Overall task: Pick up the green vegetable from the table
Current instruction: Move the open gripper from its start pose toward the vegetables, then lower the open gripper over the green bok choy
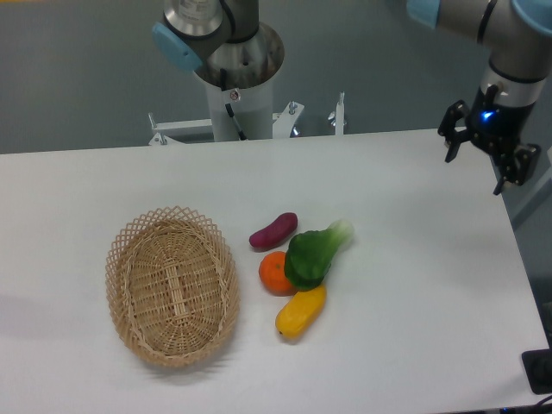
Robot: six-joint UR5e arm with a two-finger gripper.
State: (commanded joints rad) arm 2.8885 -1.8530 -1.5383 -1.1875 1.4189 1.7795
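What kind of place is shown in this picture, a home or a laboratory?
Most likely a robotics lab or test bench. A robot arm stands on a metal pedestal behind a bare white table, its gripper hangs open, and toy food, including a green vegetable, lies beside a wicker basket.

The green vegetable (313, 254) lies on the table (414, 285), well apart from the spread-fingered tool (474, 166).
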